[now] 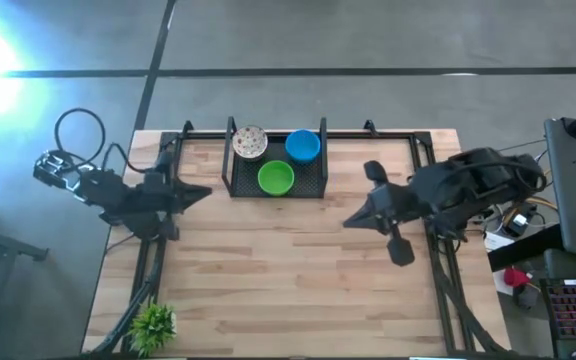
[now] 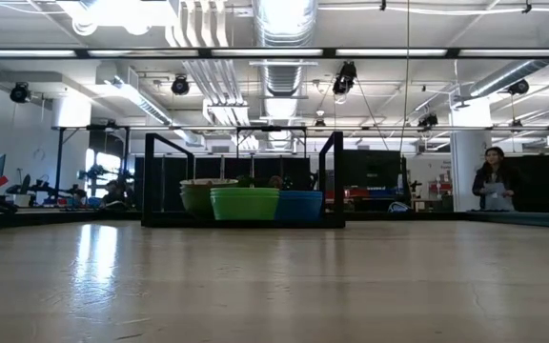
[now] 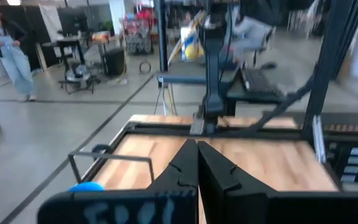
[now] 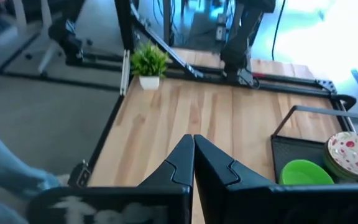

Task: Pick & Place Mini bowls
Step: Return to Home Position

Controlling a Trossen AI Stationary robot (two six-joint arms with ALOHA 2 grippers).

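Three mini bowl stacks sit in the black wire-mesh tray (image 1: pixel 236 186) at the table's far edge: a speckled white one (image 1: pixel 250 142), a blue one (image 1: pixel 303 146) and a green one (image 1: pixel 276 178). In the low view the green bowl (image 2: pixel 244 203) stands in front, the blue bowl (image 2: pixel 301 206) to its right. My left gripper (image 1: pixel 204 192) hangs shut over the table's left side, left of the tray. My right gripper (image 1: pixel 349 222) hangs shut right of the tray, nearer the table's middle. Neither holds anything.
A small spiky green potted plant (image 1: pixel 152 325) stands at the table's near left corner. Bare wooden tabletop (image 1: pixel 288 280) stretches between the arms and toward the near edge. A person (image 2: pixel 493 181) stands in the room beyond the table.
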